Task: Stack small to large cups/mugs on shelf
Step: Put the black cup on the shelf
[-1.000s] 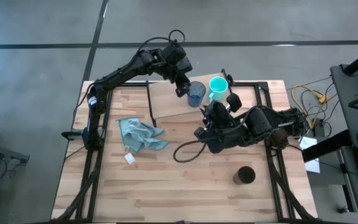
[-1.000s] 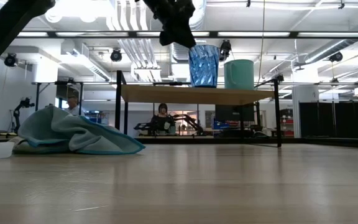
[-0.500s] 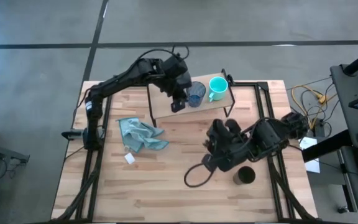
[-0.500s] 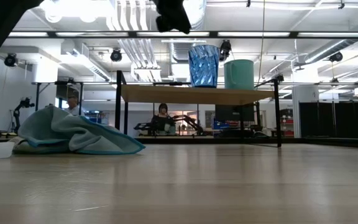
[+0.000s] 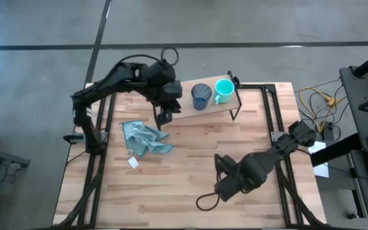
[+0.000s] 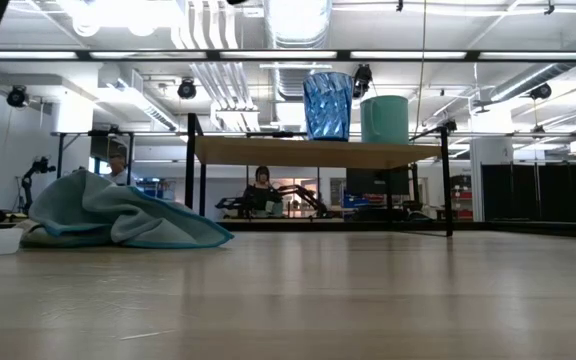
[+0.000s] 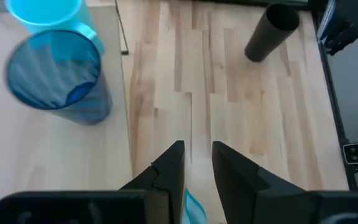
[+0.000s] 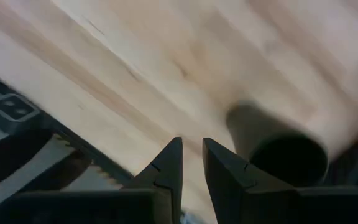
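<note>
The translucent blue glass cup and the teal mug stand upright side by side on the shelf. Both also show in the low view, the cup and the mug. My left gripper hangs narrowly open and empty over the shelf's left near corner, away from the cup. The black cup stands on the table toward the near right. In the high view my right arm hides it. My right gripper is narrowly open above the table beside the black cup.
A crumpled light blue cloth lies on the table's left half, with a small white tag near it. A dark cable loop hangs by my right arm. Black frame rails run along the table's sides.
My left gripper has let go of the blue cup's rim and drawn back toward the table's left and near side, rising out of the low view. The cup stays upright on the shelf. My right gripper has swung from beside the shelf toward the table's near edge, over the black cup.
</note>
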Available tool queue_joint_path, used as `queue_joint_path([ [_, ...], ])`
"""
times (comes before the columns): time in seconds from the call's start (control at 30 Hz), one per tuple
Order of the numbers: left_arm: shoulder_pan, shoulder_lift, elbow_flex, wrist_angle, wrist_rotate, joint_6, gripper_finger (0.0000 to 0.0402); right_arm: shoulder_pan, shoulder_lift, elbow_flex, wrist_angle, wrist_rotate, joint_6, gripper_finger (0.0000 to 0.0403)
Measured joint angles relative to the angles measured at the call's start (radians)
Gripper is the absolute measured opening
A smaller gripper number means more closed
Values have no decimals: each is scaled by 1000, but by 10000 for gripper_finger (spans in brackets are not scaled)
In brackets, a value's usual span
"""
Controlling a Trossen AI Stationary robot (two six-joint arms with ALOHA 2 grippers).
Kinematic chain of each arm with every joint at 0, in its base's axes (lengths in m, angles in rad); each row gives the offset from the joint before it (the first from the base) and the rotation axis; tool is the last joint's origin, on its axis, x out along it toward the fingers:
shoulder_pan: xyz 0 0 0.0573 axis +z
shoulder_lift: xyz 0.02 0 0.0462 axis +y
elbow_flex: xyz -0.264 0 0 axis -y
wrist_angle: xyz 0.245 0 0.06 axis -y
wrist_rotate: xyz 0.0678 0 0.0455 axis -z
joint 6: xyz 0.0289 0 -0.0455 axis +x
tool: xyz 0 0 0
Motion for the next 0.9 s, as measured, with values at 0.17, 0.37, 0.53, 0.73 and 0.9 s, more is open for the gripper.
queue_joint_path([
  [0.17, 0, -51, -1, -8, -6, 0, 68, 26, -1, -81, 0, -120, 195, 56],
  [0.37, 0, -85, -1, -15, -6, 1, 68, 50, -1, -156, 0, -123, 293, 56],
  [0.53, 1, -94, -1, -24, -6, 9, 68, 57, -2, -226, 1, -172, 308, 56],
  [0.73, 1, -98, -1, -51, -6, 10, 68, 58, -2, -287, 0, -178, 377, 56],
  [0.9, 1, -98, -1, -81, -6, 11, 68, 58, -2, -314, 1, -176, 384, 56],
])
